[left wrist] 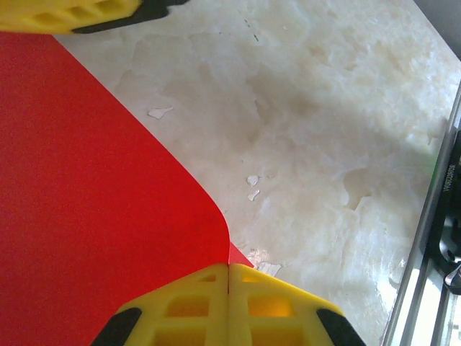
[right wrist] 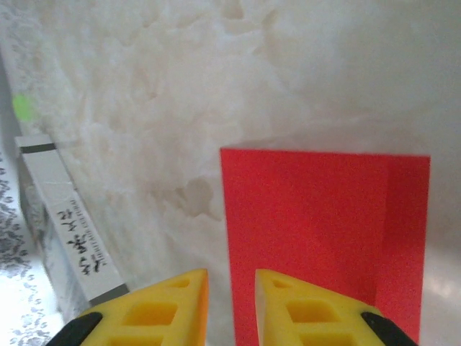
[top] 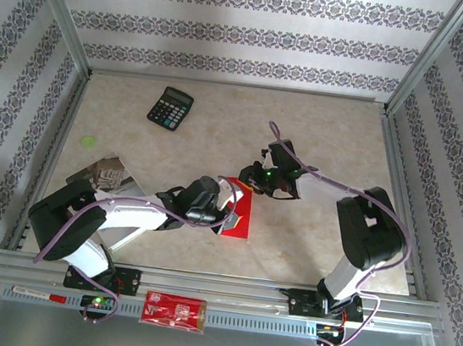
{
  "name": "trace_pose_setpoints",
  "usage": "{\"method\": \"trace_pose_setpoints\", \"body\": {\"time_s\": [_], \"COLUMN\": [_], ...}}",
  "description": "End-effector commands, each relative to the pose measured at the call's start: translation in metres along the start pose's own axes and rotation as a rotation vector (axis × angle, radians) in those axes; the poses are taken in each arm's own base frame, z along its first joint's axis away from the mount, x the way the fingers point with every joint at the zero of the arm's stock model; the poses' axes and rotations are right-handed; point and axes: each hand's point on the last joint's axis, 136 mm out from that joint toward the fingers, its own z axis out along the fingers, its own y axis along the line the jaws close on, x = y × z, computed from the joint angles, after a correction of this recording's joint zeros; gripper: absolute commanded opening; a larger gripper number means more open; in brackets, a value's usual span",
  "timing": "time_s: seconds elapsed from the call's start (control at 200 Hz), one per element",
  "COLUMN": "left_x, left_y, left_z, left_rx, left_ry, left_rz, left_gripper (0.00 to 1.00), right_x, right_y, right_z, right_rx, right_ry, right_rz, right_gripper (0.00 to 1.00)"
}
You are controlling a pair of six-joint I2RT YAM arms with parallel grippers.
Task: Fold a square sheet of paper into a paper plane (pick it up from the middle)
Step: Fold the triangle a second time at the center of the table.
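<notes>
The red square sheet of paper lies folded into a rectangle on the table between the two arms. My left gripper is shut on its edge, and the red paper curls up into the closed yellow fingers. My right gripper hovers at the sheet's far side with its jaws a little apart and nothing pinched. The left edge of the sheet runs under that gap. A darker folded strip shows along its right side. In the top view the two grippers nearly meet over the paper.
A black calculator sits at the back left. A white printed booklet lies beside the left arm. A small green spot marks the table. A red printed packet rests on the front rail. Metal frame rails bound the table.
</notes>
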Motion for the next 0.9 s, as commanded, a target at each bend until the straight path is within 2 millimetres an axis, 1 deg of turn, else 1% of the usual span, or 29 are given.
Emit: {"method": "trace_pose_setpoints", "body": {"time_s": [0.0,0.09,0.455,0.615,0.899], "left_x": [-0.005,-0.005,-0.008,-0.012,-0.018], "left_y": [-0.003,0.0,0.023,0.033,0.051], "left_z": [0.001,0.001,0.009,0.009,0.006], "left_rx": [0.042,0.038,0.066,0.079,0.05], "left_ry": [-0.02,-0.012,0.02,0.029,0.054], "left_rz": [-0.033,-0.041,-0.153,-0.187,-0.198], "left_gripper": [0.0,0.0,0.0,0.0,0.0], "right_x": [-0.003,-0.002,0.01,0.013,0.017], "right_y": [-0.002,-0.016,-0.046,-0.055,-0.061], "right_z": [0.011,0.017,0.025,0.025,0.025], "right_rx": [0.013,0.039,0.122,0.151,0.163], "right_ry": [0.029,0.045,0.113,0.125,0.132], "right_rz": [-0.046,-0.036,-0.082,-0.091,-0.085], "right_gripper": [0.23,0.22,0.21,0.21,0.21]}}
